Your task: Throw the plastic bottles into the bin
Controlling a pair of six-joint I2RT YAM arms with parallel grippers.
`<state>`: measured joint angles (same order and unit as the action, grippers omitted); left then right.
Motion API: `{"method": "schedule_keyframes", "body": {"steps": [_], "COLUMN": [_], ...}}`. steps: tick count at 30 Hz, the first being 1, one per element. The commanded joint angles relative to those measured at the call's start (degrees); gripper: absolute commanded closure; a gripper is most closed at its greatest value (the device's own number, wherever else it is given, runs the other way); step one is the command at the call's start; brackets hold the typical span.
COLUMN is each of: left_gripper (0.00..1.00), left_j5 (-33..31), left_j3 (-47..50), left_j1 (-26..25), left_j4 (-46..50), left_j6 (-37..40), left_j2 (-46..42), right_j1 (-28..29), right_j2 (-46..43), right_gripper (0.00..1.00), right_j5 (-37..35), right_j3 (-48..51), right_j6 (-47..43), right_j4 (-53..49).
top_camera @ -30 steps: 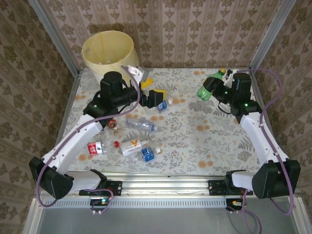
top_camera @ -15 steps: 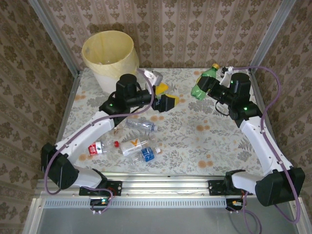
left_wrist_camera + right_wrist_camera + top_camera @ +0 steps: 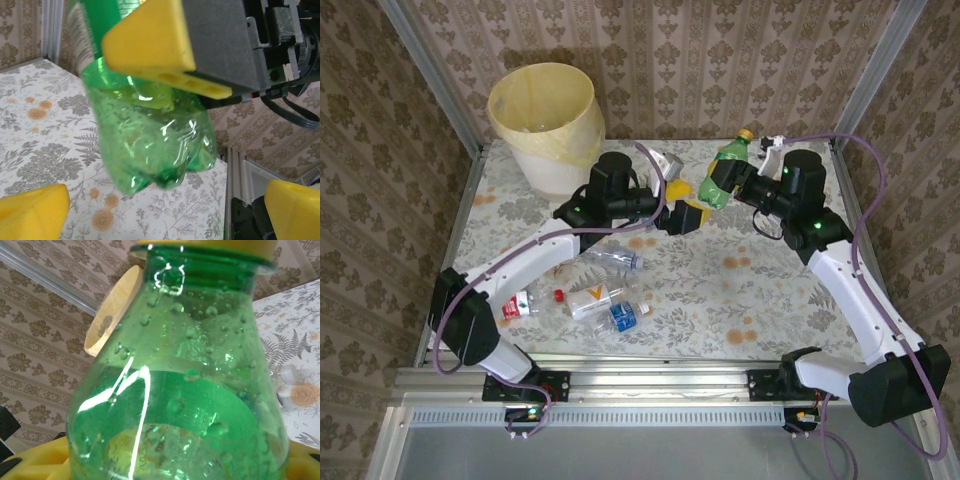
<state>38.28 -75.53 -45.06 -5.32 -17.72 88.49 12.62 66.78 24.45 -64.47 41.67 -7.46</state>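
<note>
My right gripper (image 3: 740,180) is shut on a green plastic bottle (image 3: 718,177) with a yellow cap and holds it tilted above the table's far middle. In the right wrist view the green bottle (image 3: 180,390) is close up between my yellow fingers (image 3: 37,460). My left gripper (image 3: 682,203) stands open right beside the bottle's base. In the left wrist view the green bottle (image 3: 150,145) hangs in front of my open left gripper (image 3: 165,212), untouched by my fingertips (image 3: 32,212), with the right gripper's yellow finger (image 3: 150,42) on it. The bin (image 3: 545,110) stands at the far left corner.
Several plastic bottles lie near the left front: a clear one (image 3: 612,258), an orange-labelled one (image 3: 595,298), a blue-labelled one (image 3: 623,316) and a red-labelled one (image 3: 520,302). A red cap (image 3: 559,294) sits on the red-labelled one. Metal posts and wallpapered walls close in the table (image 3: 740,290).
My left arm swung right, away from the bin, until its open gripper reached the green bottle. My right arm carried the bottle left towards the table's middle.
</note>
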Motion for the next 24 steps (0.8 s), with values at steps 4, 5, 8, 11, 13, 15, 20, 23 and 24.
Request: {"method": "schedule_keyframes", "body": {"steps": [4, 5, 8, 11, 13, 15, 20, 23, 24], "left_gripper": [0.02, 0.04, 0.06, 0.07, 0.09, 0.11, 0.18, 0.24, 0.25], "left_j5": [3.3, 3.7, 3.8, 3.6, 3.8, 4.1, 4.4, 4.5, 4.6], "left_j3": [-3.1, -3.4, -4.1, -4.6, -5.0, -5.4, -6.0, -6.3, -6.3], "left_j1": [-1.1, -1.2, -1.3, -1.2, -1.3, -1.3, -1.3, -1.3, -1.3], "left_j4": [-4.2, -4.1, -3.9, -4.1, -4.0, -3.8, -3.6, -3.2, -3.2], "left_j6": [-2.3, -2.6, -2.8, -2.8, -3.0, -3.1, -2.9, -2.8, -2.8], "left_j2": [2.2, 2.7, 3.5, 3.8, 4.3, 4.7, 5.3, 5.4, 5.5], "right_j1": [1.5, 1.6, 2.1, 2.4, 2.7, 2.9, 3.5, 3.6, 3.7], "right_j2": [-0.9, -0.9, -0.7, -0.5, -0.4, -0.3, -0.1, 0.0, 0.0], "right_gripper": [0.56, 0.56, 0.56, 0.56, 0.56, 0.56, 0.56, 0.56, 0.56], "right_j5": [0.1, 0.2, 0.3, 0.3, 0.3, 0.2, 0.2, 0.3, 0.2], "right_j3": [-1.3, -1.3, -1.4, -1.1, -0.9, -0.7, -0.6, -0.4, -0.4], "right_j6": [-1.3, -1.3, -1.4, -1.4, -1.3, -1.2, -1.2, -1.2, -1.2], "right_j4": [1.6, 1.7, 1.8, 1.7, 2.1, 2.3, 2.3, 2.2, 2.2]}}
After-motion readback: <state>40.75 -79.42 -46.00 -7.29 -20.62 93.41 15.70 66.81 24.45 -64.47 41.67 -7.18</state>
